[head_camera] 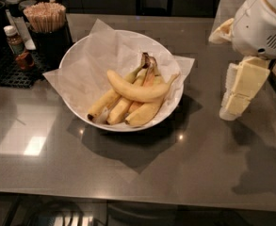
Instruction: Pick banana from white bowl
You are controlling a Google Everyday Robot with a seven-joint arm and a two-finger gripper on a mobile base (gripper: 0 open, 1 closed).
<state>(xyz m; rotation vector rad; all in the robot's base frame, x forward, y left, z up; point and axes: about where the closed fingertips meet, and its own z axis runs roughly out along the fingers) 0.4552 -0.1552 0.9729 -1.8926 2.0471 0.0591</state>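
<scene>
The banana (137, 92), plump, curved and yellow, lies loose on top of a bunch of slimmer bananas (121, 108) joined at a dark stem. They rest in the white bowl (142, 126), which is wide, shallow and lined with crinkled white paper. The bowl stands in the middle of a grey counter. My gripper (231, 109) hangs from the white arm (260, 25) at the right. It points down well above the counter, to the right of the bowl and apart from it. It holds nothing.
A dark cup of wooden sticks (45, 20) stands behind the bowl at the left. A small sauce bottle (15, 41) stands on a black mat (5, 72) at the far left. The counter's front edge runs along the bottom.
</scene>
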